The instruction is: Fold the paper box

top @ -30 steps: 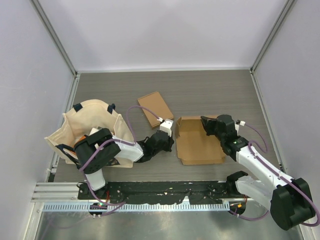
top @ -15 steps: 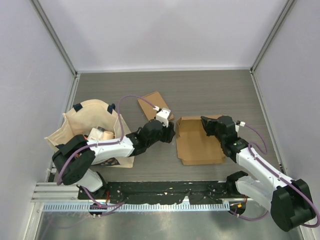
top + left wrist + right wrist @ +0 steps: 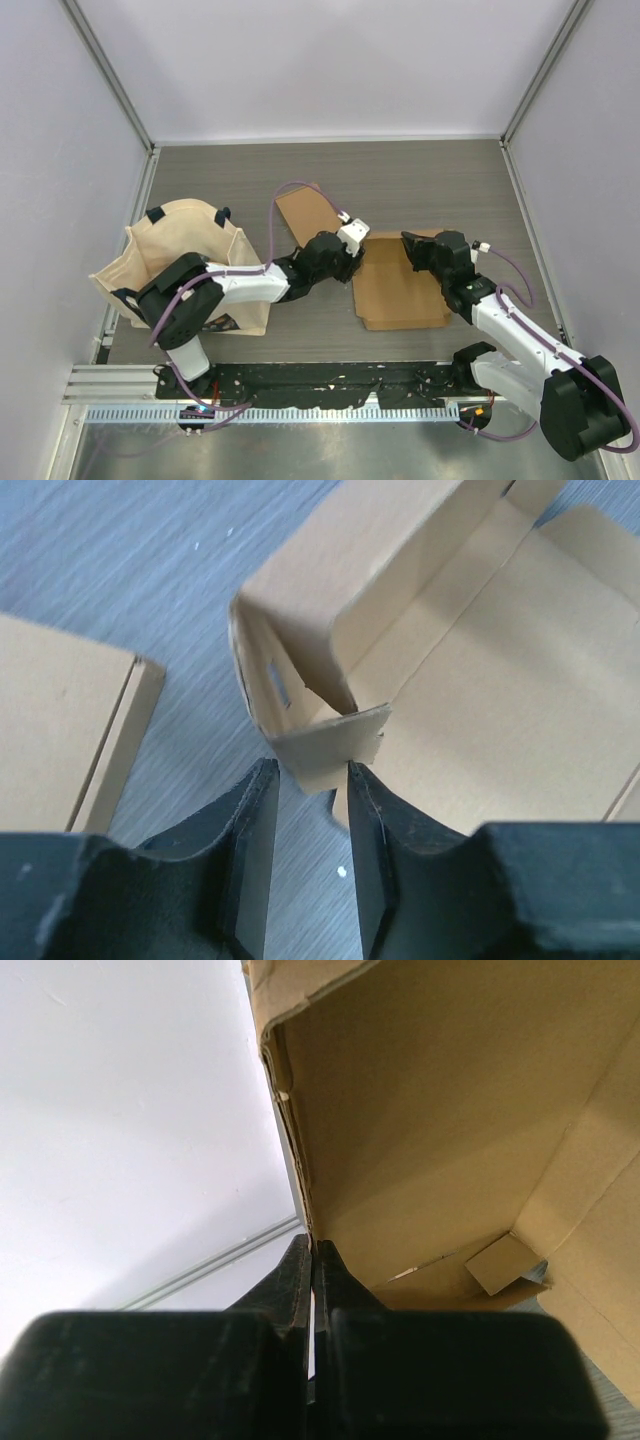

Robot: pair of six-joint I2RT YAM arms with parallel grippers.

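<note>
Paper box (image 3: 400, 288) lies open at centre-right of the overhead frame, its back wall standing. Only the left wrist view shows the left gripper (image 3: 308, 780) half open, a corner flap (image 3: 332, 748) at its tips. The right gripper (image 3: 313, 1252) pinches the box's wall, fingers together.

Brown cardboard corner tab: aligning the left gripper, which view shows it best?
Left wrist: the brown cardboard corner tab sits clearly between the left gripper fingers. Top external hides it under that gripper; right wrist shows only brown box interior.
</note>
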